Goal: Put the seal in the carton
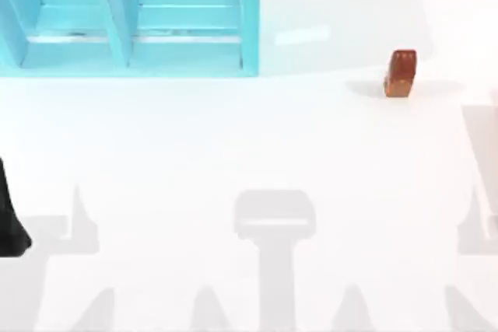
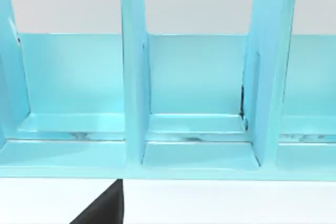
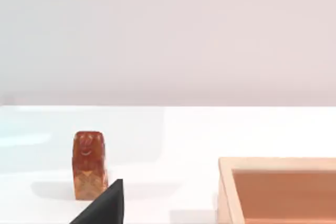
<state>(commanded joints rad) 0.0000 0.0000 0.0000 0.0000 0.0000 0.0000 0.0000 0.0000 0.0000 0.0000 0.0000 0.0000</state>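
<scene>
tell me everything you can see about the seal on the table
The seal is a small glossy reddish-brown block with a rounded top, paler and more orange toward its base, with faint markings on its upper face in the right wrist view. It stands upright and alone on the white table, toward the top view's right, casting a soft shadow. Nothing touches it but the table; the tan open carton sits apart from it.

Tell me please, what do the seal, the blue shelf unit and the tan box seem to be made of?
The seal looks like polished stone or resin: glossy reddish-brown with mottled patches, though the look leaves it open. The blue shelf unit looks like painted wood or plastic: flat uniform panels with a soft sheen and dark seams at the joints. The tan box looks like cardboard or light wood: matte, with thick plain walls.
</scene>
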